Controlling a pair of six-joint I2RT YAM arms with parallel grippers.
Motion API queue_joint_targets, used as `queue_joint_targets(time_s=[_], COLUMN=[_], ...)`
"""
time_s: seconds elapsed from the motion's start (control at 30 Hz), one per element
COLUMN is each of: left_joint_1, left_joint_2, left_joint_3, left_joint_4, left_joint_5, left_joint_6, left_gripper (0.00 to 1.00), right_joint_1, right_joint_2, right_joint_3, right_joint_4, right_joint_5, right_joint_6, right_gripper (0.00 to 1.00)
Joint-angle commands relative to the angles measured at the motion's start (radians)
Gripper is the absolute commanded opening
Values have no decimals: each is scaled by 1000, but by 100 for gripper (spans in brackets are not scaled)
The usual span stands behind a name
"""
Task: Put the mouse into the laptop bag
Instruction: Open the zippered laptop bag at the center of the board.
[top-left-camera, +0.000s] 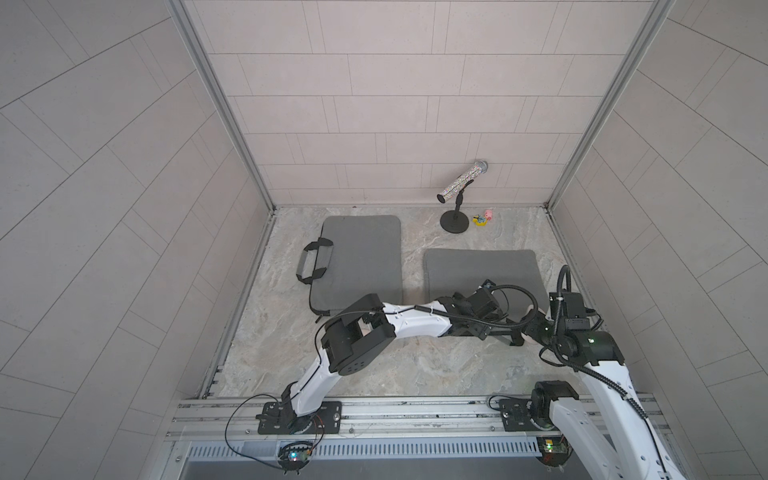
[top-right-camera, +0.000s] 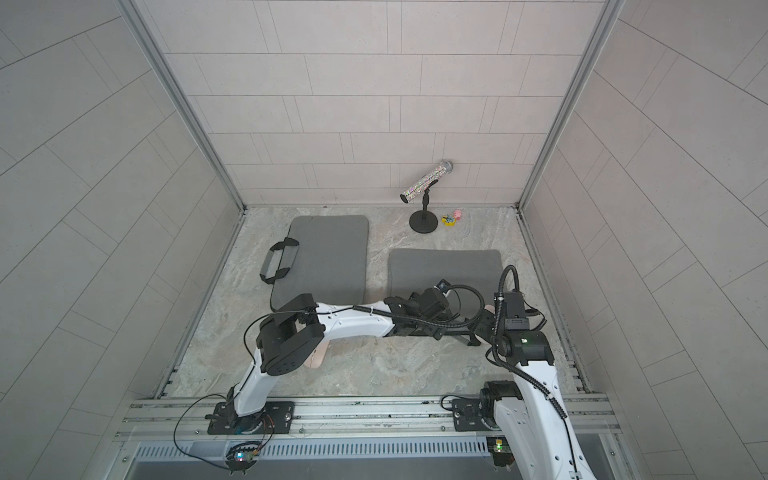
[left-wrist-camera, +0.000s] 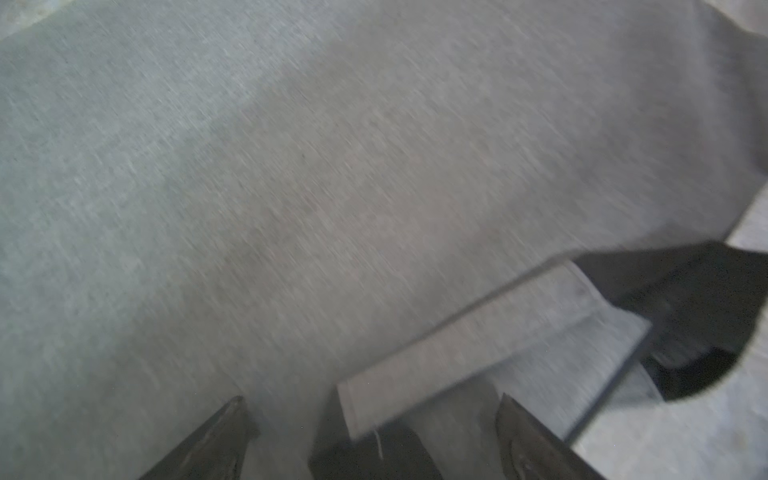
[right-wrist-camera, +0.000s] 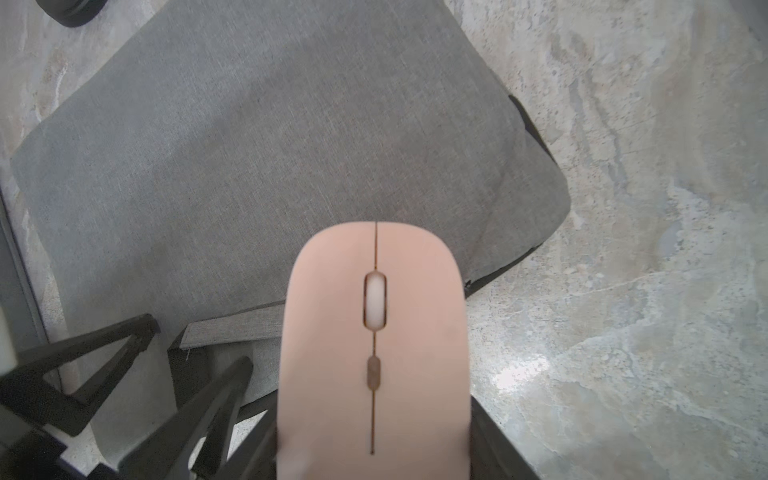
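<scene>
Pale tiled walls (top-left-camera: 374, 104), marbled stone tabletop (top-left-camera: 415, 365)

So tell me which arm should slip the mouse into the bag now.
Right. The right gripper holds the mouse over the bag, near its opening; the left gripper stands open at the flap.

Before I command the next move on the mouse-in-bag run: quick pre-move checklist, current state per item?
1. Grip on mouse by right end effector: ok, held.
2. Left end effector open: ok, its fingers straddle the flap without clamping it.
3. Flap held up for entry: not ok, nothing grips it.
4. Opening wide enough for the mouse: cannot tell, only a dark gap under the flap shows.
5. Mouse nose over the laptop bag: ok.
6. Clearance between the two end effectors: not ok, they sit close side by side at the bag's near edge.
</scene>
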Motion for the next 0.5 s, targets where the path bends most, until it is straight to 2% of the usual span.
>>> queue_joint_targets(time_s=[0.0, 0.03, 0.1, 0.13, 0.17, 0.2, 0.23, 0.27, 0.33, 0.47], left_joint_1=[14, 16, 18, 20, 20, 20, 20, 21, 21, 21], left_joint_2=[60, 73, 95, 103, 106, 106, 104, 98, 79, 2], left_joint_3=[60, 74, 97, 107, 114, 121, 129, 136, 143, 121], left_joint_4=[-38, -38, -35, -30, -23, -21, -16, -16, -15, -5], left_joint_5=[19, 24, 63, 93, 134, 153, 168, 181, 200, 217], left_joint_6=[33, 35, 35, 34, 39, 38, 32, 25, 10, -43], left_gripper=[96, 95, 82, 69, 45, 28, 16, 8, 0, 0], right_joint_1=[-6, -5, -5, -5, -7, -7, -8, -11, -23, -88], right_joint_2=[-2, -3, -5, -5, -5, -5, -5, -5, -6, -14], right_joint_3=[6, 6, 4, 1, -2, -5, -11, -16, -28, -46], right_joint_4=[-11, -12, -11, -11, -11, -12, -13, -12, -16, -20], right_joint_5=[-1, -3, -5, -6, -8, -7, -4, 0, 6, -19], right_joint_6=[-13, -13, -13, -11, -8, -5, 1, 8, 19, 34], right_gripper=[53, 53, 53, 53, 53, 52, 52, 52, 52, 52])
